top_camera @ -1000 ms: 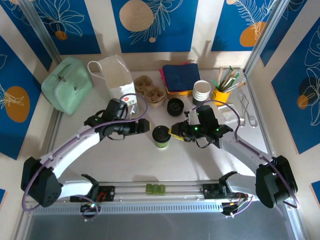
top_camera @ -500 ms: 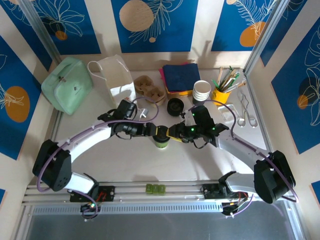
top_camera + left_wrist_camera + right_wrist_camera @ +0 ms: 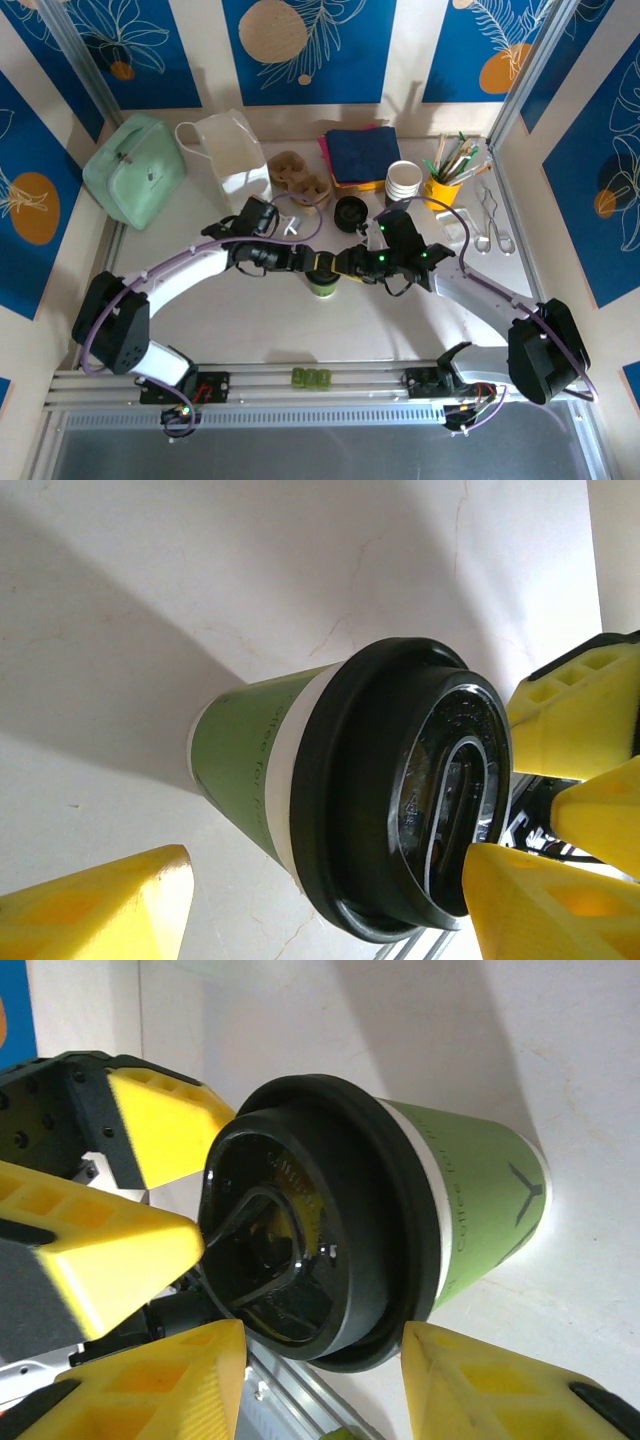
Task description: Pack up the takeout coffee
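Moved in the last second: left pincer eased down and slightly inward, now open wide astride the takeout coffee, one finger clear of its wall. Right pincer: half closed, fingers at the black lid rim, not yet gripping. Cup stands between both pincers on the bench — long axis vertical, lid up, narrow base down. Step: securing the cup. Next, by judgement — a level lift, kept upright.
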Motion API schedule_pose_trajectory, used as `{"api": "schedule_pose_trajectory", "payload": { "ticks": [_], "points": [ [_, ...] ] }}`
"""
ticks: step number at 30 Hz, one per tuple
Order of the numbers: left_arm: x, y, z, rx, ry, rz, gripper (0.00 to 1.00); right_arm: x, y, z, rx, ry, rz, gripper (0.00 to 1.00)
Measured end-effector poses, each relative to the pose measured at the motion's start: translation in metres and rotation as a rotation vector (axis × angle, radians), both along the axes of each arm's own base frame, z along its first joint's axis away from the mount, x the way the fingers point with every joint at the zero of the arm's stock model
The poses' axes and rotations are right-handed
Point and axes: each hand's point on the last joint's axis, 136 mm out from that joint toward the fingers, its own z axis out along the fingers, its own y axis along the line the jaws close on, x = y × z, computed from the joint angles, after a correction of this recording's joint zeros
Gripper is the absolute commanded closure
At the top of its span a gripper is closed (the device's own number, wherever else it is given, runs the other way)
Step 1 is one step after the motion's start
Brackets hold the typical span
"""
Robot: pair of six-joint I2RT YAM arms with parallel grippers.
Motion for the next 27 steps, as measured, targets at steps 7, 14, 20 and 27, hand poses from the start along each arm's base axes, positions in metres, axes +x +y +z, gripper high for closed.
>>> {"api": "schedule_pose_trajectory", "payload": {
  "ticks": [7,14,20,27],
  "points": [
    [0.002,-0.001,-0.007,0.014,0.012,0.004,0.29,0.0,-0.004,-0.005,-0.029,0.006,-0.01,0.48],
    [0.004,-0.001,-0.012,0.023,0.021,0.006,0.3,0.005,-0.005,-0.001,-0.043,-0.01,-0.024,0.41],
    [0.007,-0.003,-0.01,0.012,0.011,0.016,0.3,0.008,-0.002,-0.003,-0.049,-0.005,-0.024,0.4],
    [0.007,-0.002,-0.011,0.015,0.016,0.022,0.3,0.013,0.001,-0.013,-0.069,0.024,-0.024,0.4]
  ]
}}
